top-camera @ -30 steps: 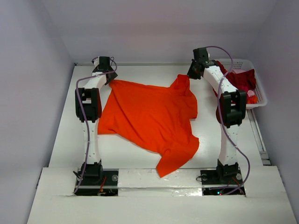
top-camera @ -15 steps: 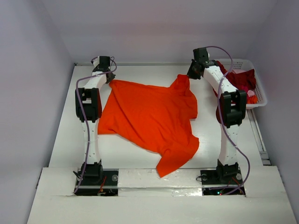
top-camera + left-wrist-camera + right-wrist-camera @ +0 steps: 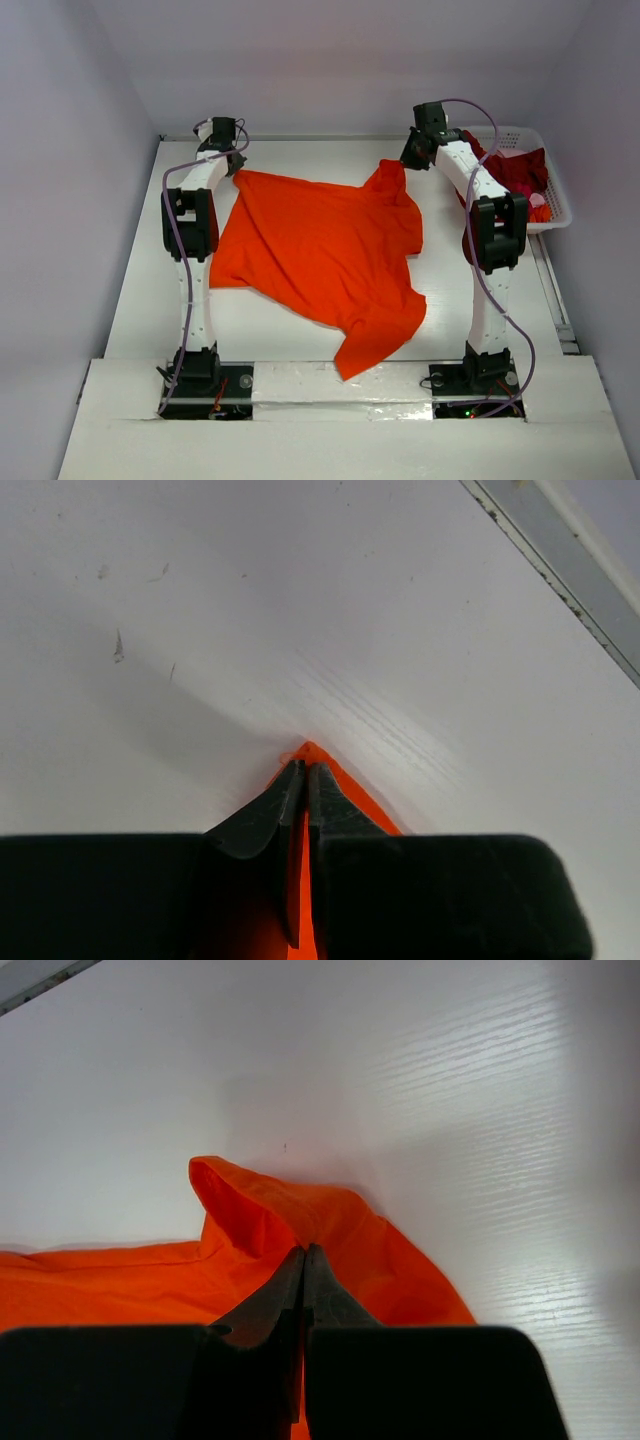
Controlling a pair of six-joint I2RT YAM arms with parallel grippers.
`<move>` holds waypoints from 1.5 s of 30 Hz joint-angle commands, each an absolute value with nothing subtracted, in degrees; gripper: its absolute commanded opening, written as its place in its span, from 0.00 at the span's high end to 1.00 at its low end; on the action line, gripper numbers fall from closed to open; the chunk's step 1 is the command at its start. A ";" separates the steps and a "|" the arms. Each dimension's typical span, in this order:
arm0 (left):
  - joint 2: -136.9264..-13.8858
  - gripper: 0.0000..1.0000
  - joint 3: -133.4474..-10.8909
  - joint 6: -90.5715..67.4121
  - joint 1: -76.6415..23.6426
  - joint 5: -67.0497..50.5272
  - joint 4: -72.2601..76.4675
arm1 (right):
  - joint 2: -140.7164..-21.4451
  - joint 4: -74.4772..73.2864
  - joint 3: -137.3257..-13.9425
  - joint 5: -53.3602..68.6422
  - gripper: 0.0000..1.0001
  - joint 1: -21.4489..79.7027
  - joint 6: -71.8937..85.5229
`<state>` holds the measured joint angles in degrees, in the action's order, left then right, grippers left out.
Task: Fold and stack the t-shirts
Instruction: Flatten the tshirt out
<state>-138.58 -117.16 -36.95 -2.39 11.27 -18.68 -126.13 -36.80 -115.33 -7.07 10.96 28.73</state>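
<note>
Spread wrinkled over the middle of the counter (image 3: 135, 290): the orange t-shirt (image 3: 320, 250). Unfolded, flat for the most part. Reaches from the far-left corner by the left arm (image 3: 190, 225) across to the far right by the right arm (image 3: 495, 235). One loose flap trails toward the near edge, between the two arm bases.

Far left: left gripper (image 3: 303, 768) down at the counter surface, closed on the shirt's corner. Thin strip of orange cloth pinched between the fingertips, a small point of it poking out past them onto bare counter.

Far right: right gripper (image 3: 303, 1250) closed on the shirt's far edge. Clamps a raised fold. Cloth humps up just ahead of the fingertips and drapes away to both sides.

At the far-right edge of the counter, just beside the right arm: white lattice basket (image 3: 556, 205). Inside it, dark red t-shirts (image 3: 515, 172) in a loose heap, with a bit of brighter cloth showing at the near side. Well apart from the orange t-shirt.
</note>
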 commanded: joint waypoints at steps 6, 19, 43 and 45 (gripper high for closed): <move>-131.41 1.00 -116.37 -37.53 -1.93 14.85 -20.04 | -123.58 -34.80 -116.36 -7.12 1.00 11.34 28.21; -118.13 1.00 -114.26 -40.34 -0.26 17.23 -23.73 | -116.81 -37.09 -118.74 -6.33 1.00 11.34 28.12; -72.45 1.00 -100.38 -37.18 -0.26 11.87 -24.53 | -75.70 -36.14 -97.85 2.72 1.00 15.90 23.47; -65.61 1.00 -96.09 -37.09 -0.26 10.38 -23.47 | -67.64 -34.98 -95.11 3.42 1.00 15.91 23.55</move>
<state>-74.06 -99.59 -38.13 -0.62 12.21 -26.70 -77.36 -39.66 -97.49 2.15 15.57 24.60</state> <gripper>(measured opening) 0.006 0.012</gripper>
